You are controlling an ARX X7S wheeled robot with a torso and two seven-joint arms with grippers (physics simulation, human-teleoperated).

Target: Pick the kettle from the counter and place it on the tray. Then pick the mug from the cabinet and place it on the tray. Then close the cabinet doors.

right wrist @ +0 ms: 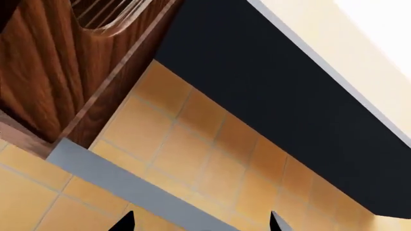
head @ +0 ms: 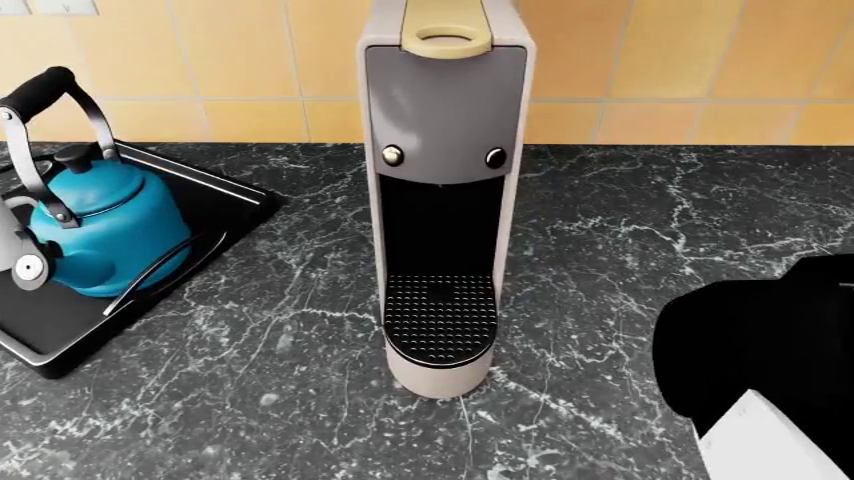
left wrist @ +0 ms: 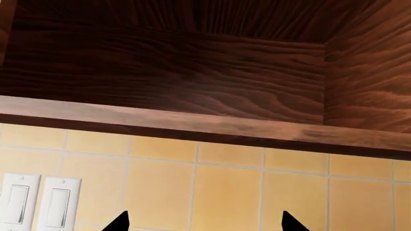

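Observation:
The blue kettle (head: 107, 225) with its black arched handle stands on the black tray (head: 224, 198) at the left of the dark marble counter (head: 641, 230) in the head view. The mug is out of view. My left gripper (left wrist: 205, 224) is open and empty. It points up at the tiled wall just under an open wooden cabinet (left wrist: 192, 72), whose visible shelf holds nothing. My right gripper (right wrist: 200, 224) is open and empty, raised towards the tiled wall beside a wooden cabinet panel (right wrist: 45, 82). Neither gripper shows in the head view.
A tall beige coffee machine (head: 441, 120) stands mid-counter. Two white light switches (left wrist: 38, 202) sit on the yellow tiles under the cabinet. A black and white part of my right arm (head: 761, 360) fills the lower right of the head view. A dark underside (right wrist: 276, 96) spans the right wrist view.

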